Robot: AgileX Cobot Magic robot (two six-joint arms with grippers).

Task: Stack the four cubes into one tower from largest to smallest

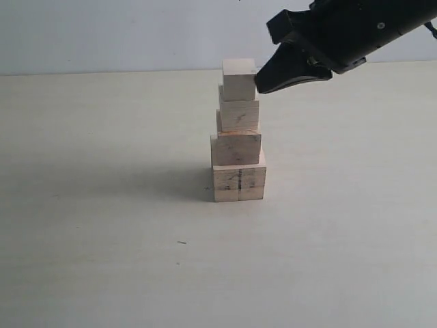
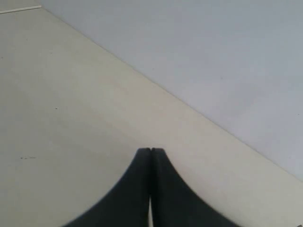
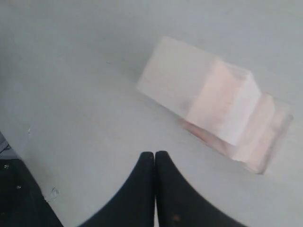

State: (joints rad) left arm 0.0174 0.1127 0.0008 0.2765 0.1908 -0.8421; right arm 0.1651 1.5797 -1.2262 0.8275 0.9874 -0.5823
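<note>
Tower (image 1: 237, 140): you see 4 cubes stacked in 1 column on the table (image 1: 102, 219), widest at the base and narrowest on top.
Largest cube (image 1: 239, 183): it rests on the table and shows a dark vertical line on its front face.
Smallest cube (image 1: 239, 80): it sits at the top, slightly off-centre on the cube below.
Right gripper (image 1: 259, 85): its fingers (image 3: 142, 189) are pressed together and hold nothing. The tip is level with the smallest cube, at its right side. You cannot tell whether it touches.
Left gripper (image 2: 150, 150): its fingers are pressed together and empty, over bare table near the wall (image 2: 213, 56).
</note>
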